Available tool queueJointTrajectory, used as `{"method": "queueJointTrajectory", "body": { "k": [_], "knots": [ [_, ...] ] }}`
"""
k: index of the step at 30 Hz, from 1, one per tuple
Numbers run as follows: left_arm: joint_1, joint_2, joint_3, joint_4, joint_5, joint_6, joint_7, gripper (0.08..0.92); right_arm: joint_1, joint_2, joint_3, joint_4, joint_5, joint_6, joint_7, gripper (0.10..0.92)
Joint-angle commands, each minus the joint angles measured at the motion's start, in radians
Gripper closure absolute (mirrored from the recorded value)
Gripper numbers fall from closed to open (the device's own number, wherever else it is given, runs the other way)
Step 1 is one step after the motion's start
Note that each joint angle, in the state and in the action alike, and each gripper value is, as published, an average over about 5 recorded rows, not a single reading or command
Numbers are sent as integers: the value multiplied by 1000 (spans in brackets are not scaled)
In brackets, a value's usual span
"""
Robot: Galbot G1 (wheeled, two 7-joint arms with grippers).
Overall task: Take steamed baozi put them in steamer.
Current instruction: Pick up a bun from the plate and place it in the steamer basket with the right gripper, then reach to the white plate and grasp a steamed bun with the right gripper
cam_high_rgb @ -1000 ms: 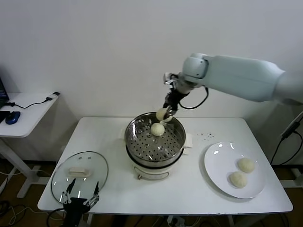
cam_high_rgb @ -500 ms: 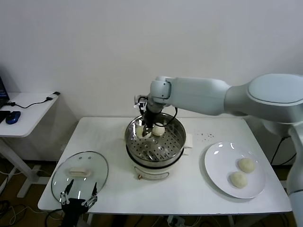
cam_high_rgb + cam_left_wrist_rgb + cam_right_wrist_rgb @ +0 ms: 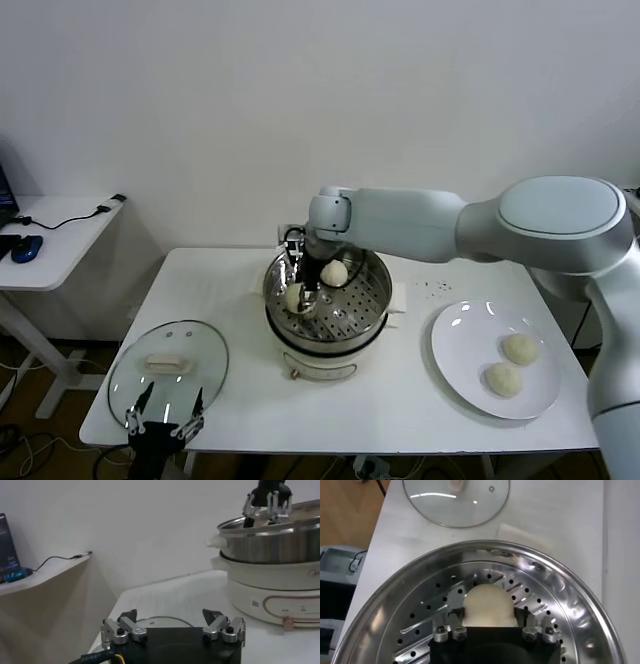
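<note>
**Two buns in the steamer, two on the plate**

The right gripper (image 3: 299, 293) reaches down inside the steamer (image 3: 372, 300), its fingers spread wide either side of a smooth, cream-white domed baozi (image 3: 488, 605) sitting on the perforated floor at about nine o'clock. A second baozi (image 3: 334, 272) rests near twelve o'clock. Two more buns (image 3: 519, 348) (image 3: 503, 379) lie just beside each other on the white plate (image 3: 460, 340), at three o'clock from the steamer. The left gripper (image 3: 161, 410) hangs wide open by the glass lid (image 3: 166, 360) at seven o'clock
</note>
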Motion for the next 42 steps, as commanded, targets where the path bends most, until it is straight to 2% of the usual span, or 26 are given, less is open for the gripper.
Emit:
{"method": "queueJointTrajectory", "body": {
  "k": [1,6,13,22,28,33,37,42],
  "knots": [
    [0,-2,0,0,1,1,0,177,11,-19,12,19,0,1,-2,215],
    [-1,-1,-1,-2,1,3,-1,177,108,-114,8,114,0,13,-27,203],
    [0,-2,-3,-4,-2,3,-3,177,298,-367,-64,296,-37,82,-94,203],
    [2,-13,-2,-8,4,3,-2,177,389,-746,-107,544,-306,148,-191,203],
    [4,-18,-1,-11,15,3,-3,177,219,-960,-26,574,-532,176,-237,203],
    [7,-23,-6,-16,21,3,-3,177,-153,-1103,257,530,-744,207,-251,203],
    [13,-25,-15,-19,24,3,-3,177,-454,-1166,514,488,-858,232,-269,203],
    [15,-32,-18,-15,31,5,-3,177,-572,-1173,575,435,-929,252,-262,203]
  ]
}}
